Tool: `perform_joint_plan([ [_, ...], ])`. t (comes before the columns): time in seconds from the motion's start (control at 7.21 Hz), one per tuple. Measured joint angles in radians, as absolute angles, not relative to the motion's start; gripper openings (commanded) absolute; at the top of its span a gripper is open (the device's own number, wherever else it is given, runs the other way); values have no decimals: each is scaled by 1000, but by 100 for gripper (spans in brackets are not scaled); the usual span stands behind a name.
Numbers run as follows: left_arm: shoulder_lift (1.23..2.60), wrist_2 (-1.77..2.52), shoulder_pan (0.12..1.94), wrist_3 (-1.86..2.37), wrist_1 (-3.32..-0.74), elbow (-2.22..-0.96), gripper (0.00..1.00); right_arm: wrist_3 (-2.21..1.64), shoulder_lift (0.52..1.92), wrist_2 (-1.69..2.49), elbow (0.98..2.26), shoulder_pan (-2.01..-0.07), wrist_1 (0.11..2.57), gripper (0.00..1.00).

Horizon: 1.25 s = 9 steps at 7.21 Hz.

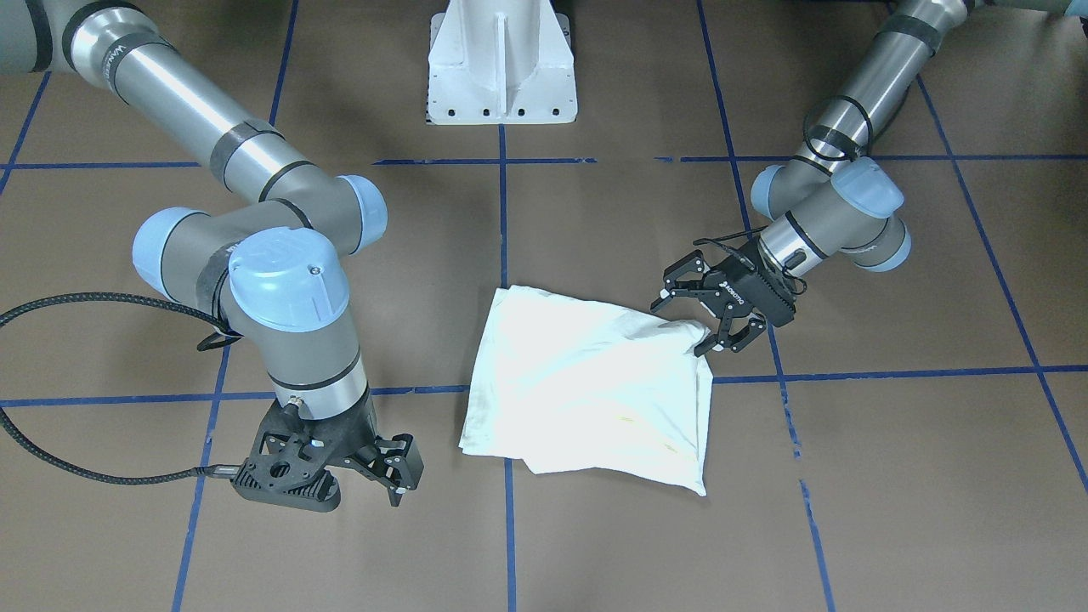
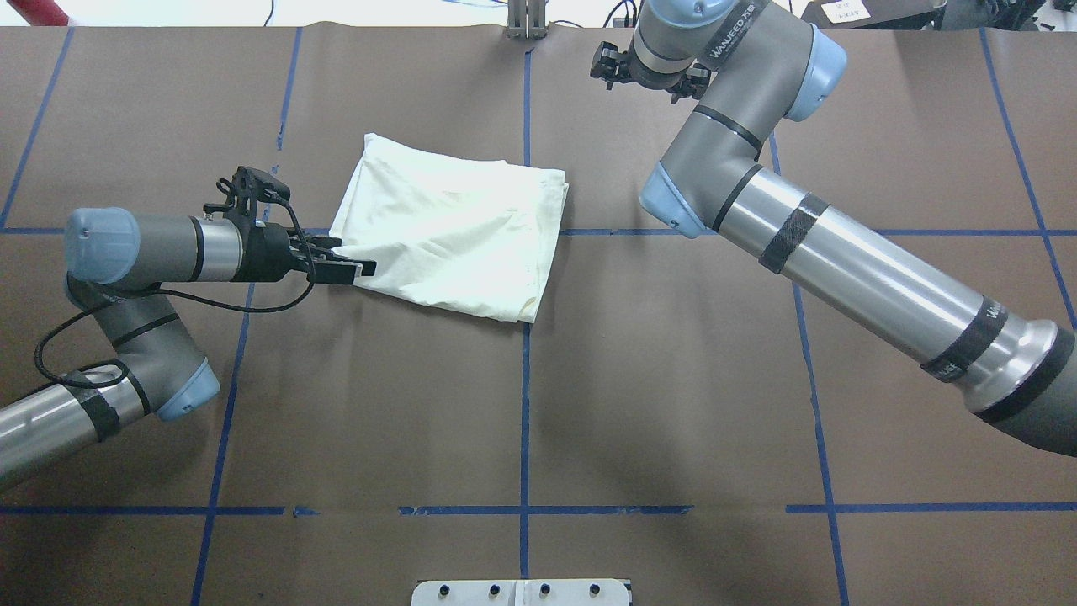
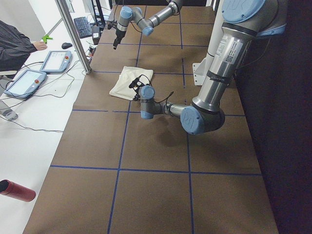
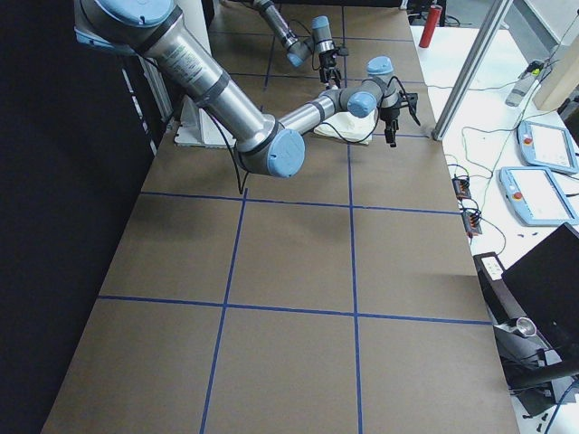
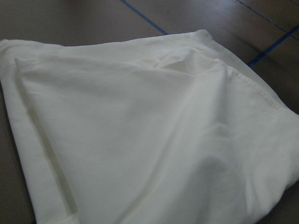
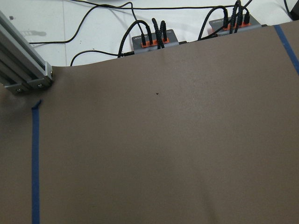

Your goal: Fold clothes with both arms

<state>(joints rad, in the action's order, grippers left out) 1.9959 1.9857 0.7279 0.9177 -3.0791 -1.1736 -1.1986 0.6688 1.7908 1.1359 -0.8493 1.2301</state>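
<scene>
Brown counter (image 2: 673, 379) with blue tape grid (image 2: 524, 379); white pedestal (image 1: 501, 68) stood beyond shirt (image 1: 586, 382). Shirt lay folded, cream, wrinkled. Left jaws spread at its corner; right jaws spread too, well apart from it.

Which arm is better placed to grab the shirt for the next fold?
Left. The left pincer, open, sits at the shirt's corner; the right pincer hangs over bare table, apart from it.

brown blue-taped table (image 2: 673, 379) carries one folded cream t-shirt (image 2: 446, 236)
</scene>
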Motion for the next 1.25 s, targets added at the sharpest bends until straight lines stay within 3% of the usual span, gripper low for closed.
perform_joint_plan([
  [0.55,1987,2106,905,940,-2816,-1287,100,-1052,729,1925,1230,-913,1303,100],
  [1.25,1848,2119,1173,382,-2367,-1470,100,-388,1057,2124,1526,-1208,1553,100],
])
